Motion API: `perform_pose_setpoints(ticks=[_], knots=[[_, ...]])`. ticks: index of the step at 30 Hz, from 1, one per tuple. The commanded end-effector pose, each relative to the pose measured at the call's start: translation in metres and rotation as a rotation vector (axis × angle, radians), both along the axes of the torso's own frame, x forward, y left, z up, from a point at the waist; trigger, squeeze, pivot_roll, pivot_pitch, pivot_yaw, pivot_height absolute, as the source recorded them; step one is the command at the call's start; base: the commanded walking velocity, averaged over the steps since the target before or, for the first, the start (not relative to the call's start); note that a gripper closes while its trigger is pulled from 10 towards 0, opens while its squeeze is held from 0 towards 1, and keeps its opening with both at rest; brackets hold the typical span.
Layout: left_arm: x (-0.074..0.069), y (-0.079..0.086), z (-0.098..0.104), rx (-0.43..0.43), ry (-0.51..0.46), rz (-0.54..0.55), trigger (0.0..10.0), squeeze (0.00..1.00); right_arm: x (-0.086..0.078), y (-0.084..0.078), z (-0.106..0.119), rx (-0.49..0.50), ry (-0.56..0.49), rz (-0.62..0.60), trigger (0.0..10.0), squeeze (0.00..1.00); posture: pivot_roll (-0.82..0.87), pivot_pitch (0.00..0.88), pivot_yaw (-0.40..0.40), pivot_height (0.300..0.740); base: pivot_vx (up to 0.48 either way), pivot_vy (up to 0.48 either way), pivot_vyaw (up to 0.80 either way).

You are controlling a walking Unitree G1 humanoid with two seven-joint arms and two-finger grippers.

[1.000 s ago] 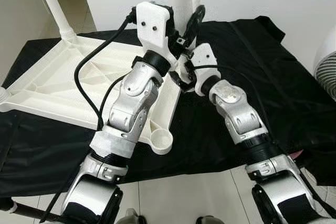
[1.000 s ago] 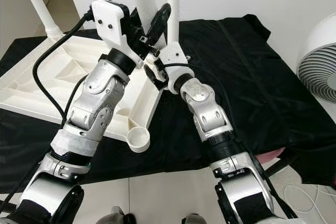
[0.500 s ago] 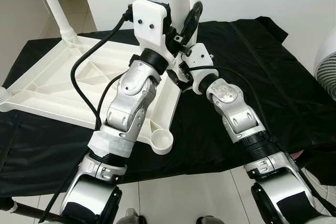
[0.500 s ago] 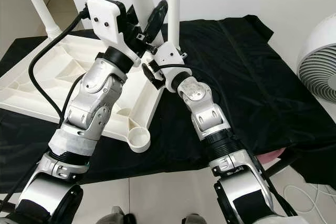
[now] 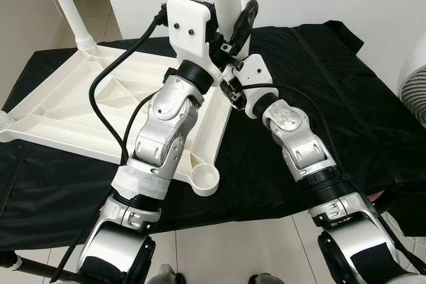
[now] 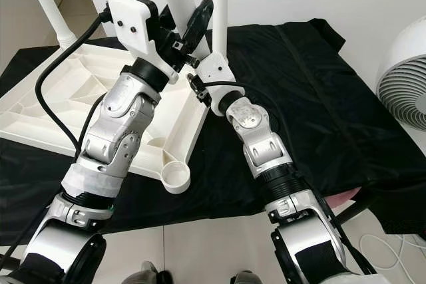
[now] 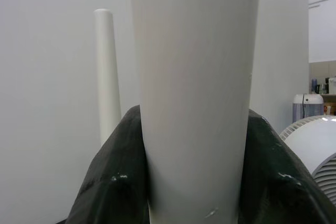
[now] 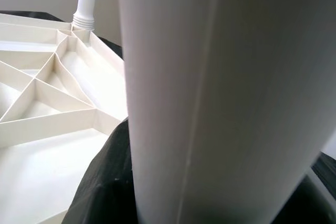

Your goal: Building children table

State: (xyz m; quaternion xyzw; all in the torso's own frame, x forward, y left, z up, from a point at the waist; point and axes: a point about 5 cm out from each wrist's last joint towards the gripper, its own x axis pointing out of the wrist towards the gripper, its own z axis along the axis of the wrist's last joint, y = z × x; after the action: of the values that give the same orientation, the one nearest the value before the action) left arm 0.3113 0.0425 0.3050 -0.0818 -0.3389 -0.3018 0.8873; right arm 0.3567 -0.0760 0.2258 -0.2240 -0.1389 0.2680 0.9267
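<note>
Left eye view: left gripper [image 5: 234,31] and right gripper [image 5: 229,78] both clamped on loose white leg in the air, in front of leg at far corner of upturned tabletop [image 5: 80,98]. Right wrist rolled slightly since half-second earlier; leg not in a socket yet.

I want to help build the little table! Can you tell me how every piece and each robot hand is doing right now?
White plastic tabletop: upside down on the black cloth, ribs facing up.
White round table leg: held up in the air, gripped by both grippers.
Far-left white leg: standing in its corner socket.
Near round corner socket: empty, no leg yet.
Left gripper: shut on the leg.
Right gripper: shut on the leg.
</note>
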Motion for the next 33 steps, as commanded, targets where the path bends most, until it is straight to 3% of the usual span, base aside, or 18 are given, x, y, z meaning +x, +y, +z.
perform_pose_setpoints(ticks=[1, 2, 3, 4, 5, 6, 20, 21, 33], knots=[[-0.004, -0.002, 0.007, 0.027, -0.041, -0.030, 10.0, 0.00, -0.002, 0.008, 0.000, -0.030, -0.018, 0.029, 0.0, 0.00, -0.10, 0.068, 0.089, 0.740, 0.000, 0.000, 0.00], [-0.004, -0.002, 0.007, 0.029, -0.041, -0.030, 10.0, 0.00, -0.002, 0.008, 0.000, -0.032, -0.019, 0.029, 0.0, 0.00, -0.10, 0.068, 0.089, 0.740, 0.000, 0.000, 0.00], [-0.004, -0.002, 0.007, 0.033, -0.043, -0.031, 10.0, 0.00, -0.002, 0.007, -0.001, -0.030, -0.016, 0.022, 1.7, 0.00, -0.10, 0.068, 0.089, 0.740, 0.000, 0.000, 0.00], [-0.004, -0.002, 0.007, 0.033, -0.043, -0.031, 10.0, 0.00, -0.002, 0.007, -0.001, -0.030, -0.016, 0.022, 1.7, 0.00, -0.10, 0.068, 0.089, 0.740, 0.000, 0.000, 0.00], [-0.004, -0.002, 0.007, 0.037, -0.046, -0.033, 10.0, 0.00, -0.001, 0.007, -0.002, -0.025, -0.008, 0.016, 10.0, 0.00, -0.10, 0.068, 0.090, 0.740, 0.000, 0.000, 0.00], [-0.005, -0.003, 0.007, 0.029, -0.043, -0.048, 10.0, 1.00, -0.001, 0.007, -0.002, -0.011, 0.004, 0.008, 10.0, 0.00, -0.10, 0.068, 0.091, 0.740, 0.000, 0.000, 0.00], [-0.008, -0.003, 0.007, 0.031, -0.038, -0.080, 10.0, 1.00, 0.003, 0.002, -0.004, 0.189, 0.092, -0.067, 10.0, 0.00, -0.10, 0.071, 0.093, 0.740, 0.000, 0.000, 0.00], [-0.008, -0.002, 0.007, 0.027, -0.032, -0.081, 10.0, 0.00, 0.003, 0.001, -0.004, 0.230, 0.104, -0.088, 10.0, 0.00, -0.10, 0.071, 0.092, 0.740, 0.000, 0.000, 0.00], [-0.009, 0.007, 0.006, 0.013, -0.014, -0.078, 10.0, 0.00, 0.007, -0.015, -0.008, 0.387, 0.152, -0.218, 10.0, 0.00, -0.09, 0.069, 0.087, 0.740, 0.000, 0.000, 0.00]])
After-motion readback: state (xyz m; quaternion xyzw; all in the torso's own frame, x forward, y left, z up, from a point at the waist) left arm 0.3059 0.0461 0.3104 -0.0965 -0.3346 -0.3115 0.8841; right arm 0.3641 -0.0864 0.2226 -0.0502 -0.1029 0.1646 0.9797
